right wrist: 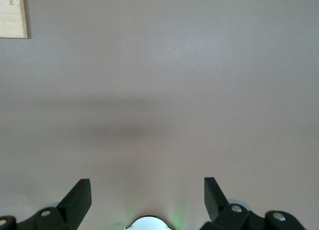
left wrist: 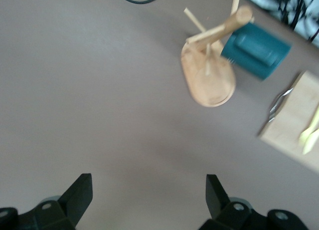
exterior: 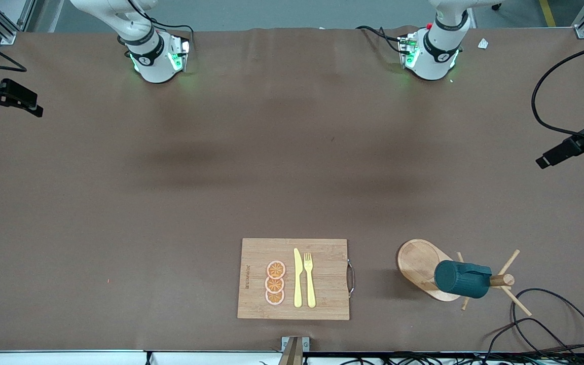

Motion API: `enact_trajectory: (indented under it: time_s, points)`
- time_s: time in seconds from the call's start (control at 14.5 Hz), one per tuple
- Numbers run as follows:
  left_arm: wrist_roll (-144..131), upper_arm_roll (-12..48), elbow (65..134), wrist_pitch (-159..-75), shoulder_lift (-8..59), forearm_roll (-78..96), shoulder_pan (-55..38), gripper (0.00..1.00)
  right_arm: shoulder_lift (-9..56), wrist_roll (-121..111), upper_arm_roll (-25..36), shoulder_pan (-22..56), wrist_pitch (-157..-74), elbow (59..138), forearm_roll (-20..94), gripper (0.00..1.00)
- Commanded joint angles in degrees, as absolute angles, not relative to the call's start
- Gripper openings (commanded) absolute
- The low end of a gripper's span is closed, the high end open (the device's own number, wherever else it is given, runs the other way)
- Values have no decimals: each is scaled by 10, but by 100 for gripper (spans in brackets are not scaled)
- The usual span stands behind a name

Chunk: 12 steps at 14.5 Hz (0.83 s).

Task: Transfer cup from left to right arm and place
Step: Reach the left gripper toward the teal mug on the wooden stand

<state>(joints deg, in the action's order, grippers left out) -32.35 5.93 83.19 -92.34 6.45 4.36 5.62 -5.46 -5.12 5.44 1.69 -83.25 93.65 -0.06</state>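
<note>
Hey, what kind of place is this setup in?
Probably a robotics lab staged as a kitchen: a brown-covered table, robot grippers at the sides, loose cables, plus a cutting board and the cup on a wooden mug tree.

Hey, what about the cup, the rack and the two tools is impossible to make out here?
- Cup: its inside and mouth are turned away in the front and left wrist views.
- Wooden rack: part of the peg holding the cup is hidden by the cup.
- Left tool and right tool: cut off by the wrist views' edges.
- Cutting board: mostly cropped in the right wrist view.
</note>
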Motion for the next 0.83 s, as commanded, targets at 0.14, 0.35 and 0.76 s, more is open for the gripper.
enact_trajectory:
  time_s: [0.14,0.35,0.76]
  points:
    - [-539,64,819,-1001,117,66,46,100,-72,-51,55,22,-835,950,2,100]
    - [-651,67,819,-1056,148,78,45,100,-72,-52,56,22,-835,949,2,100]
    - [-800,68,809,-1181,215,112,44,100,-72,-50,56,21,-835,950,-4,100]
